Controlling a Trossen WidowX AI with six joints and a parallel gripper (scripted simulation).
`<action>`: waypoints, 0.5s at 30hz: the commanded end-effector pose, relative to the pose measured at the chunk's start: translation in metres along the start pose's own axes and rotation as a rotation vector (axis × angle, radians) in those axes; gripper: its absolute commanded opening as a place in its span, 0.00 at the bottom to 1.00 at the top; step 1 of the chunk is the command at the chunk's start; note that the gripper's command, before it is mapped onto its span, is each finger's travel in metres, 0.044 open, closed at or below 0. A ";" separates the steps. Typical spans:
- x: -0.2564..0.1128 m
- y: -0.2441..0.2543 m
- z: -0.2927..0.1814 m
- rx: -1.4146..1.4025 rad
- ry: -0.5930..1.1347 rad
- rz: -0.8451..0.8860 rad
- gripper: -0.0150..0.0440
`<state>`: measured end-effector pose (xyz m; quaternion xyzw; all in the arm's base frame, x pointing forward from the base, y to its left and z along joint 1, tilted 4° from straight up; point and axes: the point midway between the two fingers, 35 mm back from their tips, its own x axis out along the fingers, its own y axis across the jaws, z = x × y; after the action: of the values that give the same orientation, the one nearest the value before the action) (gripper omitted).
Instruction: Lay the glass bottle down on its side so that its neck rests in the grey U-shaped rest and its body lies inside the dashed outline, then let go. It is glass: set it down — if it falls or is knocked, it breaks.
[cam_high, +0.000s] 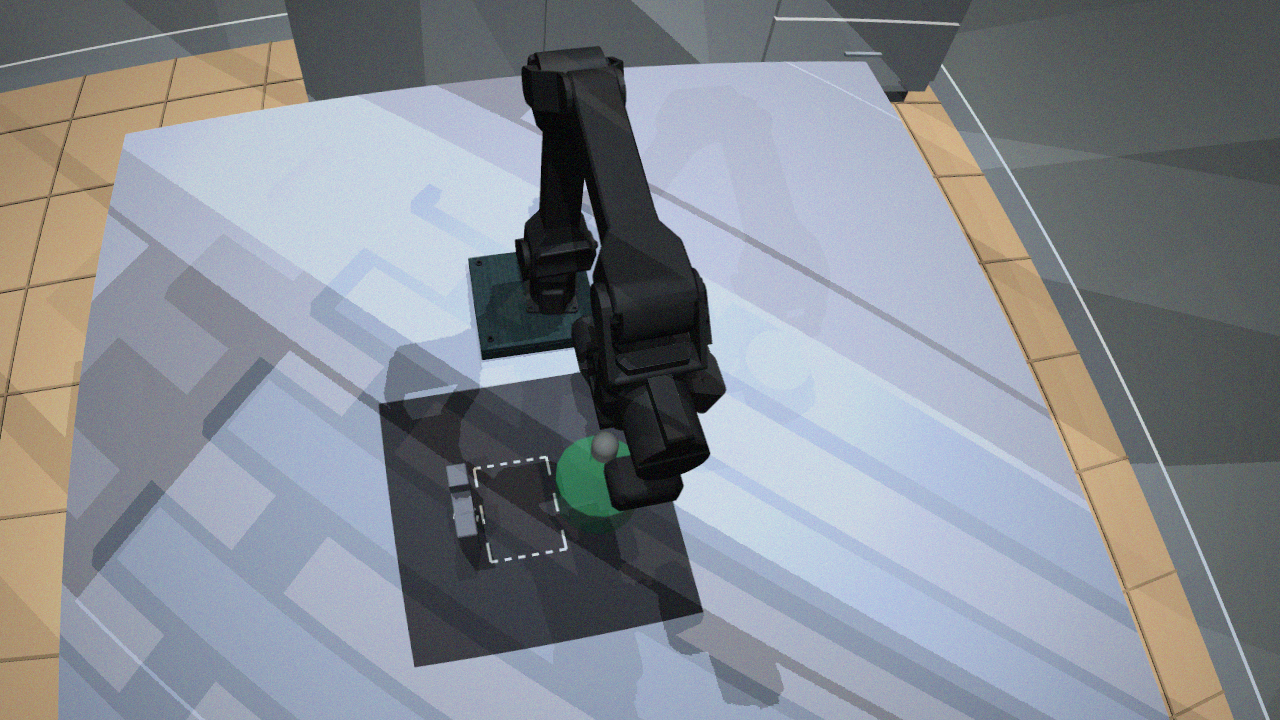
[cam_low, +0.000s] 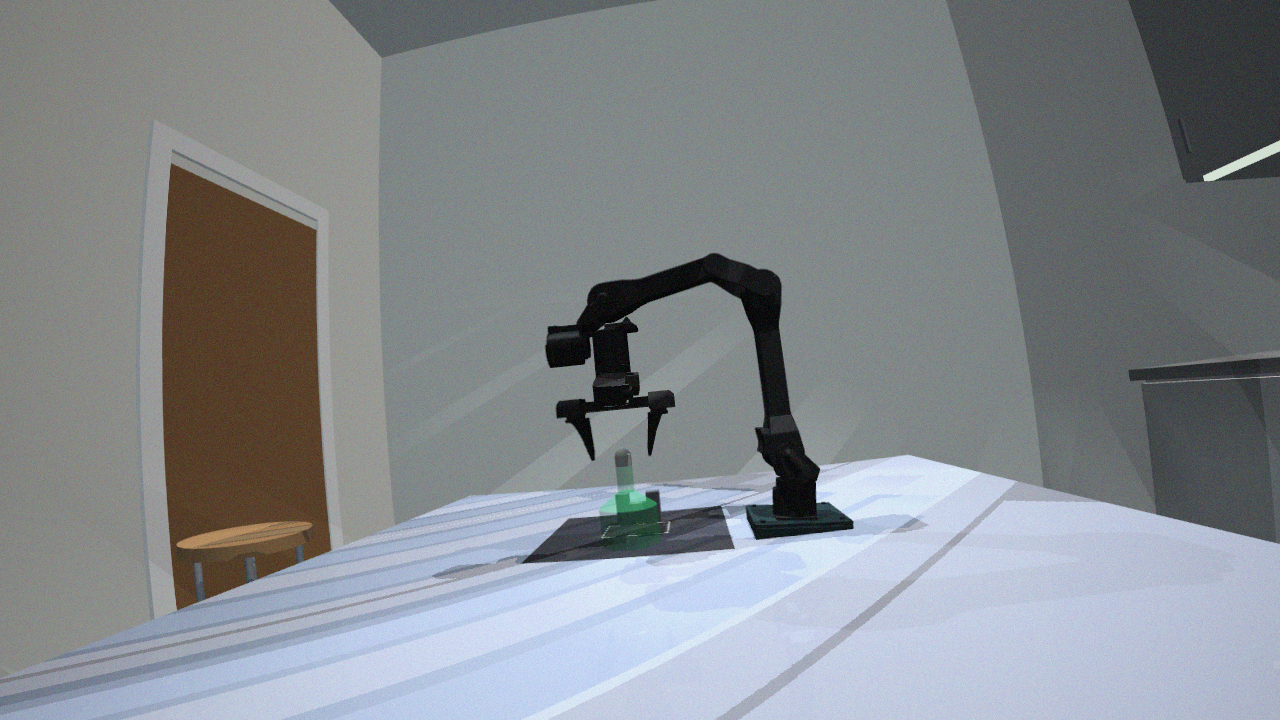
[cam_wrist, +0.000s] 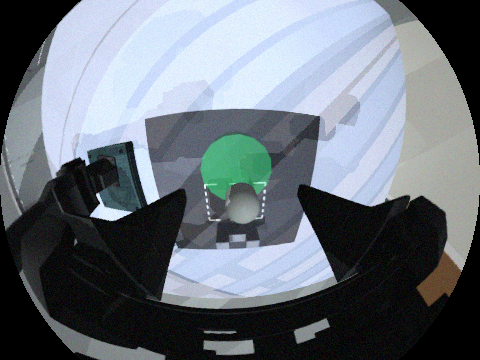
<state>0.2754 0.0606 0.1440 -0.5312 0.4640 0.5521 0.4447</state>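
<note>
The green glass bottle stands upright on the dark mat, its grey-tipped neck pointing up. My gripper is open and empty, pointing down above the bottle. In both the exterior view and the wrist view the neck top shows between the spread fingertips, touching neither. In the top view the arm hides the fingers. The grey U-shaped rest stands left of the dashed outline in the top view. The bottle is right of the outline there.
The arm's dark green base plate sits on the table behind the mat in the top view. A round wooden stool stands beyond the table by the brown door.
</note>
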 end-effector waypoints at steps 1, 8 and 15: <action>0.000 0.001 -0.007 -0.003 0.003 0.002 1.00; 0.000 0.001 -0.011 -0.003 0.003 0.002 0.87; 0.000 0.001 -0.011 -0.003 0.003 0.002 0.56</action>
<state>0.2767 0.0503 0.1439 -0.5302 0.4641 0.5522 0.4456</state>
